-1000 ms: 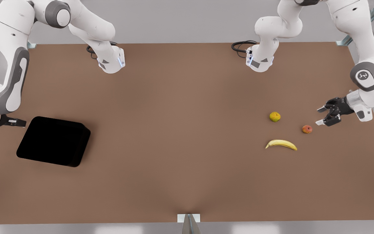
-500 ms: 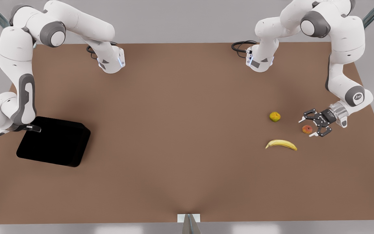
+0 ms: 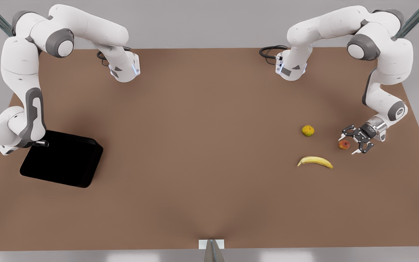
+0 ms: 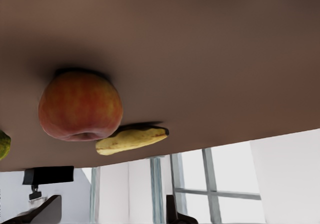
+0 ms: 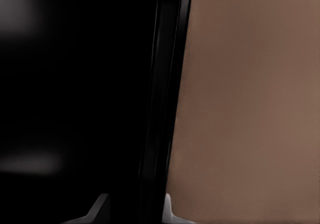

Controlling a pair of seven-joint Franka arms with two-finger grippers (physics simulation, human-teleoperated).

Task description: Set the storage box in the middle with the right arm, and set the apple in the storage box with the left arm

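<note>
The black storage box (image 3: 62, 160) lies at the front view's left. My right gripper (image 3: 43, 143) sits on its left rim. In the right wrist view the box's rim (image 5: 160, 109) runs between the fingertips, and the right gripper (image 5: 134, 209) is shut on it. The red-orange apple (image 3: 344, 145) rests on the table at the front view's right. My left gripper (image 3: 347, 145) is low and open, with a finger on either side of the apple. The left wrist view shows the apple (image 4: 80, 106) close ahead of the left gripper (image 4: 112, 211).
A yellow-green round fruit (image 3: 307, 130) lies beside the apple, toward the front view's left. A banana (image 3: 315, 161) lies just in front of them, also seen as the banana (image 4: 131, 139). The brown table (image 3: 202, 145) stretches wide between box and fruit.
Both arms have come down. The left gripper moved in from the side and now straddles the apple. The right gripper reached the box's rim, and the box shifted slightly.
</note>
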